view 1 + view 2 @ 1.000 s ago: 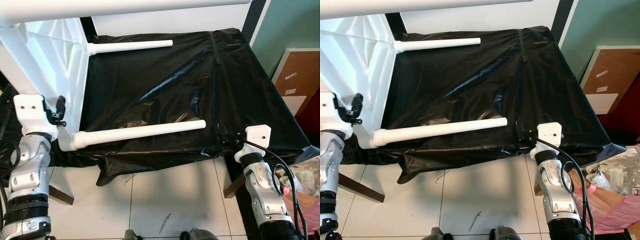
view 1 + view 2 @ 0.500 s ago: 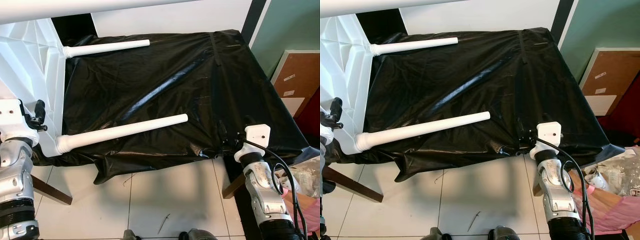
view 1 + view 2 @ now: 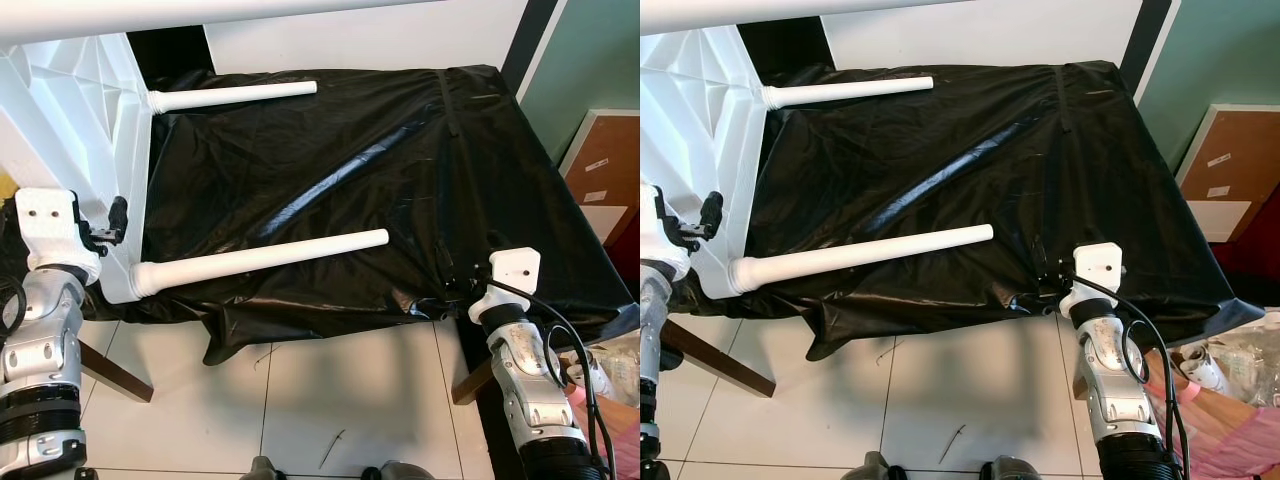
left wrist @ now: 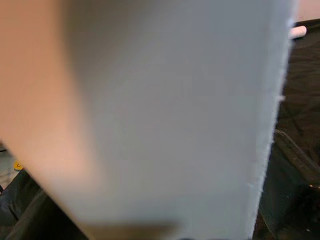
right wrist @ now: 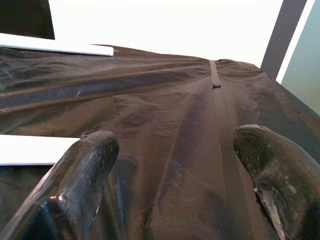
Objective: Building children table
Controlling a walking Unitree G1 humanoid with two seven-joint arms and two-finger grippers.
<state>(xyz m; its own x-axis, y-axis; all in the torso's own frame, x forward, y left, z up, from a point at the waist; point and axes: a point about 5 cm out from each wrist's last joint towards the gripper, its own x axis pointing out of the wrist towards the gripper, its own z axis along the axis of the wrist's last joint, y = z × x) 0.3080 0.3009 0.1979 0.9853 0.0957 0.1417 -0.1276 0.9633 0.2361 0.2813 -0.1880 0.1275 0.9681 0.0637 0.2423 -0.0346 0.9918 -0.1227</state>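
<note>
beside the left gripper (image 3: 112, 222) stands the tipped white table (image 3: 85, 120).

Right gripper (image 5: 175, 175) jaws spread, open black sheet (image 3: 400, 180) ahead, nothing blocking up to the far wall. Near leg (image 3: 260, 258) lies off to its left. Left gripper (image 3: 112, 222) tight against the white tabletop (image 3: 90, 130); no room forward.
</note>
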